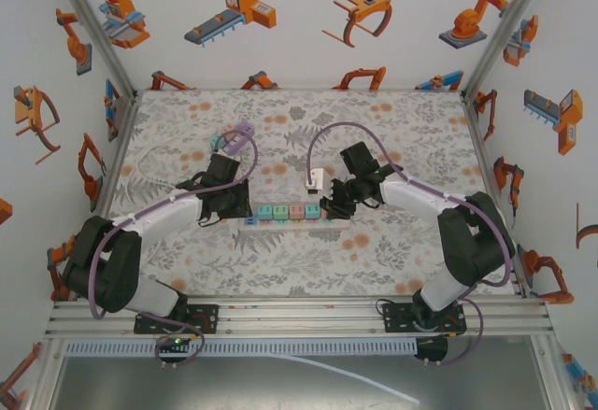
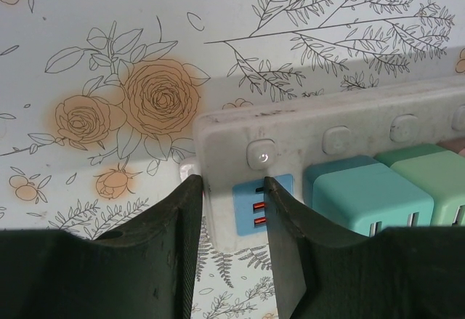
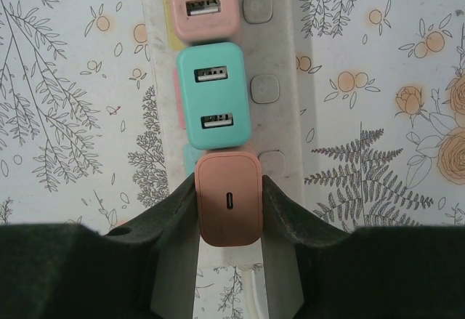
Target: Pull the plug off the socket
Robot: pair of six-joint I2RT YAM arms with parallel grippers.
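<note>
Closest to me, the two arms reach in from their mounts over the flowered counter [image 1: 402, 242] and meet at a white power strip [image 1: 280, 224] lying crosswise in the middle, with a row of coloured plugs along it.

The right hand [image 1: 334, 206] is at the strip's right end. Its wrist camera shows the hand [image 3: 229, 188] pinching a salmon plug [image 3: 229, 199], one dark finger [image 3: 178, 210] flat against each side. That plug has a single small oval port on its face and is seated in the strip [image 3: 280, 57]. It is the nearest of the row in that view. Just past it sits a teal plug [image 3: 214, 97] with two ports, then a pink plug [image 3: 202, 3].

The left hand [image 1: 224, 206] is at the opposite end. Its fingers [image 2: 182, 246] are apart, one against the end wall of the strip [image 2: 349, 115], the other over a blue socket face [image 2: 251, 206]. The hand [image 2: 229, 195] is not squeezing.

Farther back, the right hand's small white wrist camera hangs just beyond the strip.
</note>
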